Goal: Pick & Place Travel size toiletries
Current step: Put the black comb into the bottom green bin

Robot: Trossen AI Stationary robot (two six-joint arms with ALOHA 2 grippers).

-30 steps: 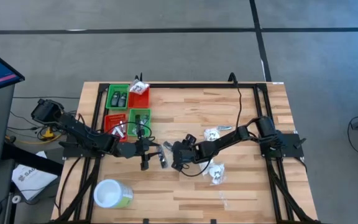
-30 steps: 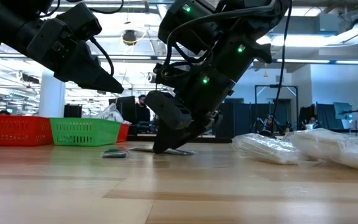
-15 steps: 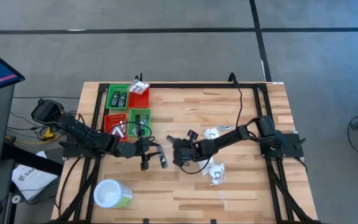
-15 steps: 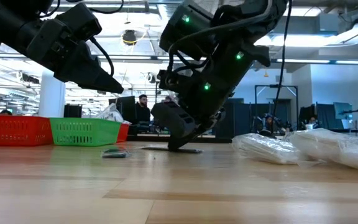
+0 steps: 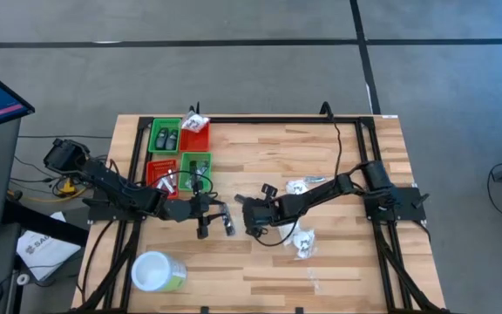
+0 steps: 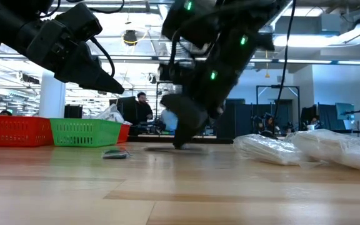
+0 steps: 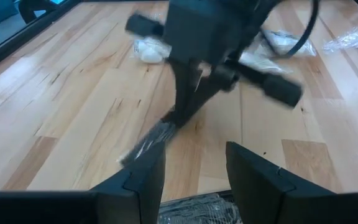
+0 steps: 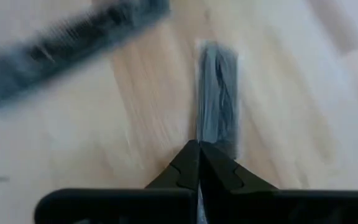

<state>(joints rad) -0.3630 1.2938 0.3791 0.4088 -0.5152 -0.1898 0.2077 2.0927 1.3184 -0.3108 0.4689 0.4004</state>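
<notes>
My right gripper [image 8: 199, 149], fingers closed on the end of a slim dark tube [image 8: 217, 93], sits mid-table [image 5: 338, 153], right of the green bin [image 5: 196, 166]. My left gripper [image 7: 194, 171] hovers beside it, fingers apart over another tube [image 7: 191, 208].

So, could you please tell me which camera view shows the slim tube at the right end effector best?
The right wrist view: the slim tube runs straight out from the shut right end effector. Left wrist shows it blurred; high view a speck; low view a thin sliver.
</notes>
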